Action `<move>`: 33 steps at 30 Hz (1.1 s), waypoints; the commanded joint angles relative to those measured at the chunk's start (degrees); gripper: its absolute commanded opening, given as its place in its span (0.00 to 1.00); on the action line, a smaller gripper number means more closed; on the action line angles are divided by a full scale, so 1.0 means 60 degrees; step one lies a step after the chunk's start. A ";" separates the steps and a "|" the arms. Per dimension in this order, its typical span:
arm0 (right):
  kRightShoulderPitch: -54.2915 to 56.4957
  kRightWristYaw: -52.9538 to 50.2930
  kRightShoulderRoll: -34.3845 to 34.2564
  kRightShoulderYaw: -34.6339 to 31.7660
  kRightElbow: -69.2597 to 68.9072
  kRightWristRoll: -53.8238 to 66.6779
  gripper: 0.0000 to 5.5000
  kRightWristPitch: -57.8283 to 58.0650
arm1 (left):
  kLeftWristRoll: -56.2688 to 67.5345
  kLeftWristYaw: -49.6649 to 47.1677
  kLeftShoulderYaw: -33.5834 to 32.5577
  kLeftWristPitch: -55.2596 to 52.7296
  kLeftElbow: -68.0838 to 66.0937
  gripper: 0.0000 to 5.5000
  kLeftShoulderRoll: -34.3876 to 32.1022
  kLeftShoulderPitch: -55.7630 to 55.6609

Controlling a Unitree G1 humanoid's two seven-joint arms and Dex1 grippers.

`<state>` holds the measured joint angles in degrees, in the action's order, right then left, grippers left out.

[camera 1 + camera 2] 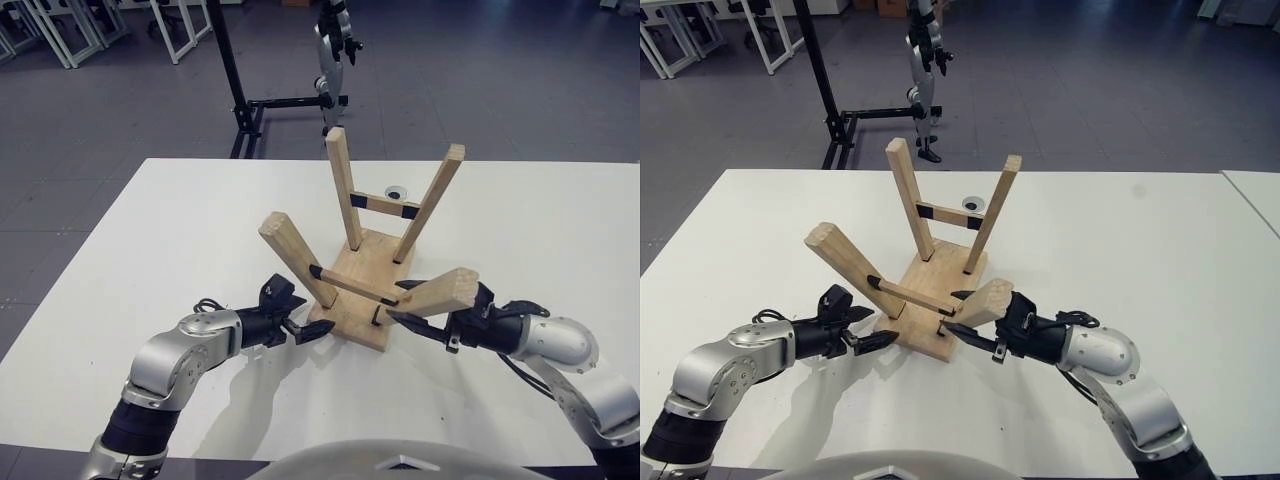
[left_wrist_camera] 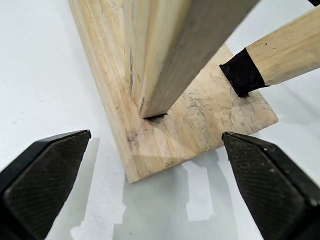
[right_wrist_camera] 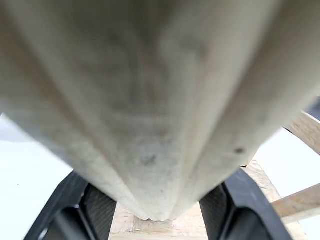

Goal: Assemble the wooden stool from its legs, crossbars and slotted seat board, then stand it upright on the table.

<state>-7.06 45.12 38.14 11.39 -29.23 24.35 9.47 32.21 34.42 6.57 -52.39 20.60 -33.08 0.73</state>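
Note:
The wooden stool lies upside down on the white table, its slotted seat board (image 1: 362,262) flat and its legs pointing up. Two far legs (image 1: 343,190) (image 1: 432,200) are joined by a black-tipped crossbar (image 1: 384,206). Another crossbar (image 1: 352,285) is fixed to the near left leg (image 1: 295,255) but not yet to the near right leg (image 1: 440,292). My left gripper (image 1: 310,315) is open at the board's near left corner (image 2: 150,160), one finger (image 2: 45,180) on each side of it. My right gripper (image 1: 395,302) is shut on the near right leg (image 3: 150,100) close to its base.
A round cable hole (image 1: 396,191) sits in the table behind the stool. Beyond the far edge stand a black frame (image 1: 240,100) and another robot (image 1: 333,50). A second table (image 1: 1260,200) shows at the right. Bare tabletop lies on both sides of the stool.

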 commanded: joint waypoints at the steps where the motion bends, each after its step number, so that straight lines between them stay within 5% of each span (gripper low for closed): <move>1: -0.0366 -0.0008 0.0534 0.0849 0.2252 -0.1021 0.37 0.1885 | -0.0176 -0.0059 0.0066 -0.0109 -0.0037 0.88 -0.0029 -0.0120; 6: 0.0396 0.0387 0.1743 0.1239 0.1641 -0.1085 0.37 0.3108 | -0.0254 -0.0183 0.0177 0.0019 -0.0165 0.88 0.0225 -0.0176; 10: 0.0649 0.1038 0.2312 0.2555 0.2257 -0.1878 0.37 0.3014 | -0.0323 -0.0183 0.0274 0.0059 -0.0234 0.88 0.0343 -0.0227; 16: 0.0762 0.1018 0.1027 0.3155 0.5453 -0.1189 0.37 0.2715 | -0.0406 -0.0027 0.0360 -0.0047 -0.0220 0.88 0.0382 -0.0375; 21: 0.0940 0.1786 0.1753 0.3822 0.5231 -0.1391 0.37 0.2574 | -0.0230 0.0071 0.0256 -0.0255 0.0035 0.88 0.0409 -0.0439; 27: 0.2344 0.2125 0.1665 0.2747 0.3759 0.1354 0.37 0.4040 | -0.0236 -0.0040 0.0322 -0.0248 0.0079 0.88 0.0601 -0.0373; 33: 0.2204 0.1644 0.2620 0.4566 0.3292 -0.1918 0.37 0.2666 | -0.0216 -0.0079 0.0315 -0.0457 0.0367 0.88 0.0513 -0.0478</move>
<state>14.30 51.50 44.69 20.81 -13.71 35.31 12.71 30.11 34.06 6.73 -52.73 20.40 -30.78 0.10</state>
